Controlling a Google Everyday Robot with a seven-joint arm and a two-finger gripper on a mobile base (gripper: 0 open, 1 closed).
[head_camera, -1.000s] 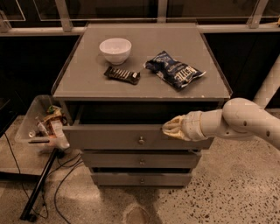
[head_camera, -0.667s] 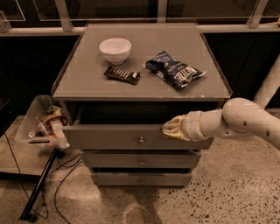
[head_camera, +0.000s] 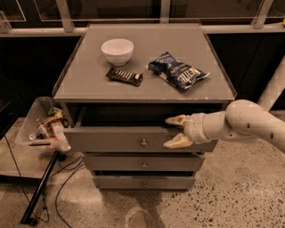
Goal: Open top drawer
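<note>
Gripper [head_camera: 177, 130] at centre right of frame, released, 2 fingers [head_camera: 178, 141] spread above and below front rim of part-open top drawer [head_camera: 111, 139].

a lab-like test room, judging by the speckled hard floor [head_camera: 231, 198], loose cables [head_camera: 66, 179], a plastic bin [head_camera: 32, 111] of clutter and dark glass panes [head_camera: 111, 9] behind a grey cabinet [head_camera: 151, 42], with the robot's gripper [head_camera: 169, 132] spread-fingered at the top drawer [head_camera: 111, 140].

Grey top drawer [head_camera: 116, 139], uppermost of three, sits partly open, gripper [head_camera: 177, 130] at its front's right, jaws apart.
</note>
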